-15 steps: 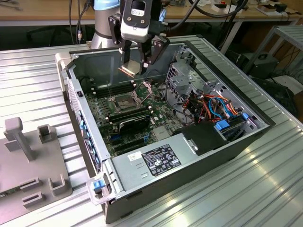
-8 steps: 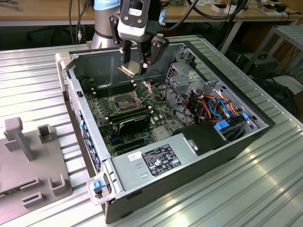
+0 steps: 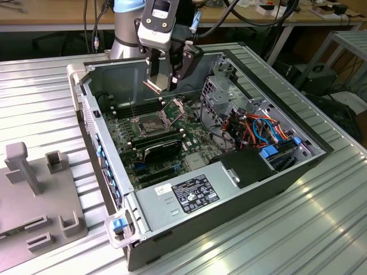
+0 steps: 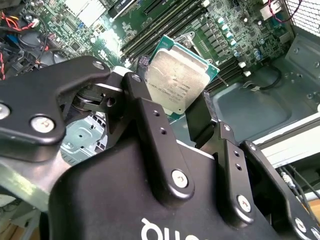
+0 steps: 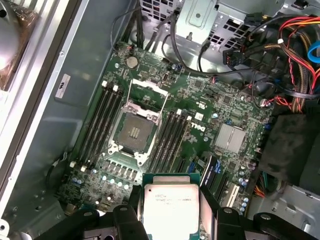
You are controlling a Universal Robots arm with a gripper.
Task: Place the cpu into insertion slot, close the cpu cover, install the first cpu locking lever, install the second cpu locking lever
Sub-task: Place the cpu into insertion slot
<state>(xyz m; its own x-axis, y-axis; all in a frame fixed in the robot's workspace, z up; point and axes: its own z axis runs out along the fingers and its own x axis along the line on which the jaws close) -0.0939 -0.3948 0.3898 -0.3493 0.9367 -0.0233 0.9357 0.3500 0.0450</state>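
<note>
Fingers clenched on the edges of the cpu (image 5: 171, 206), gripper (image 4: 172, 107) well above the board, metal top facing up. Below and a little ahead, apart: the slot (image 5: 134, 132), bare, with the cover (image 5: 150, 86) standing open beyond it. Levers hard to make out, possibly swung aside. Chip's rear edge hidden.

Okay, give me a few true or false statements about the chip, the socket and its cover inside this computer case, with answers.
1. The gripper grips the cpu. True.
2. The cpu sits in the insertion slot. False: it is held in the air off the board, and the slot is empty.
3. The cpu cover is shut. False: it stands open, swung up off the slot.
4. Long black memory slots run along both sides of the insertion slot. True.
</note>
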